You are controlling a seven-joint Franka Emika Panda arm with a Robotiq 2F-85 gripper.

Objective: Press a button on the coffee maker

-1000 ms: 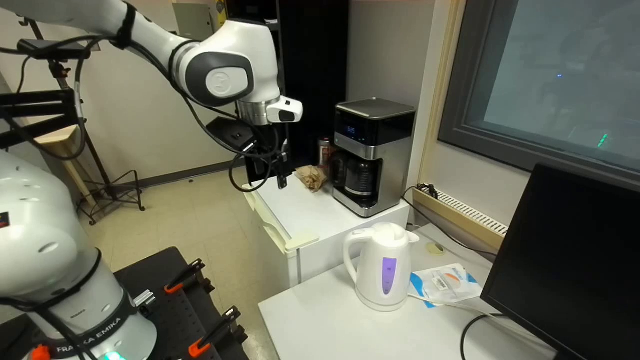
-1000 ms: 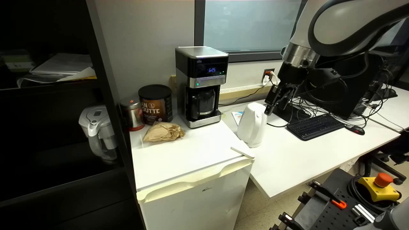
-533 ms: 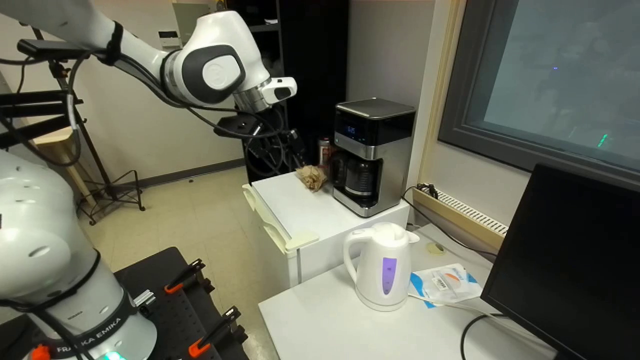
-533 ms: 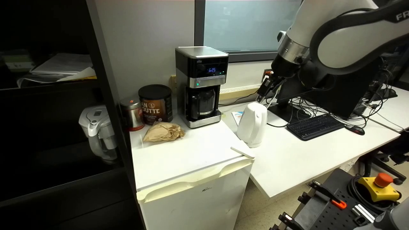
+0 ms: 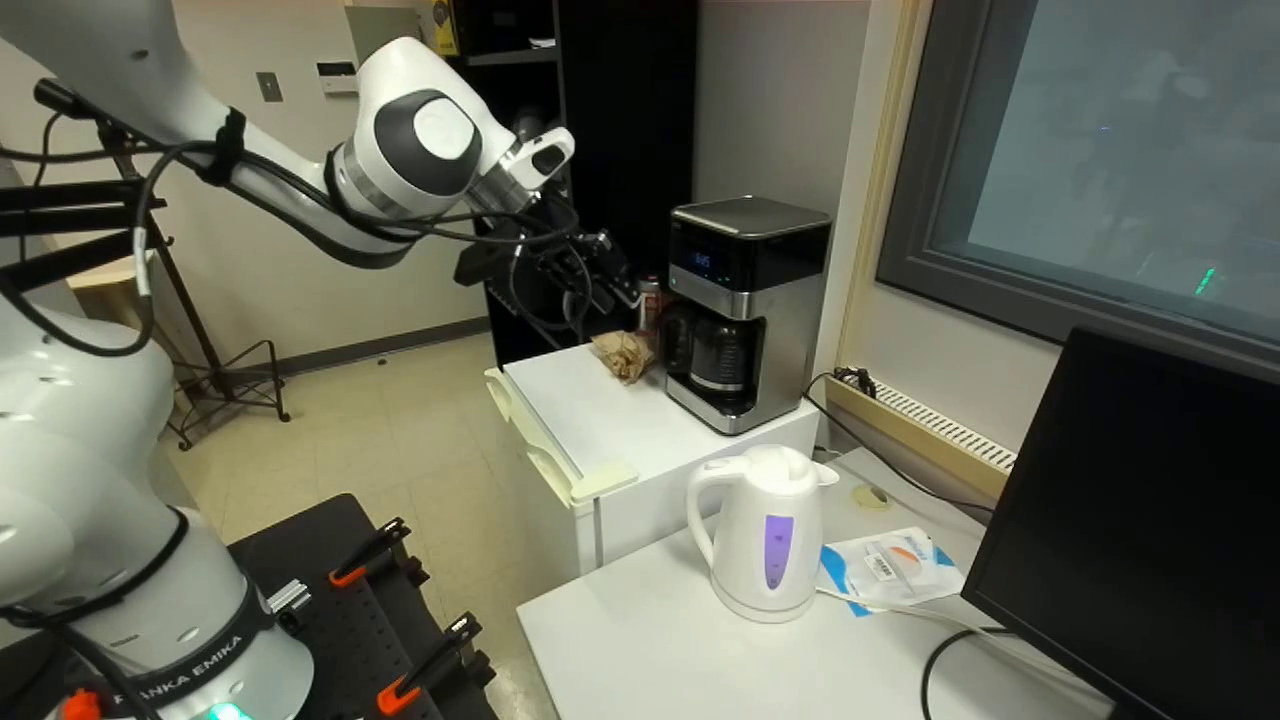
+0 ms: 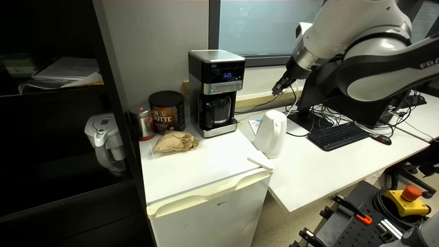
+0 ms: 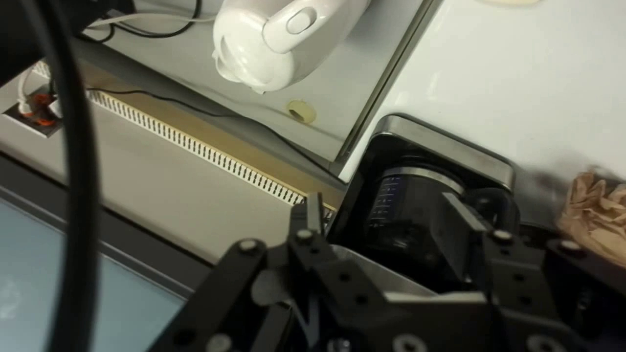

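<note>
Coffee maker (image 6: 216, 90) upright on the white fridge (image 6: 207, 219), the hand (image 7: 381, 212) spread wide and apart from it.
The long axis of the coffee maker runs vertical; in an exterior view its front, bearing the lit display (image 6: 227, 75), the silver band (image 6: 226, 87) with its green light, and the glass carafe (image 6: 222, 109), faces the front edge of the white fridge, while the carafe handle (image 6: 207, 115) sits on the side where the paper bag (image 6: 176, 141) lies. Beside the white fridge is the tabletop (image 6: 319, 175), the kettle (image 6: 271, 133) upright on it. In the wrist view the coffee maker's axis lies aslant, base uppermost, and the glass carafe shows in the gap between the well-parted fingers (image 7: 455, 239). In both exterior views the hand slants downward.
</note>
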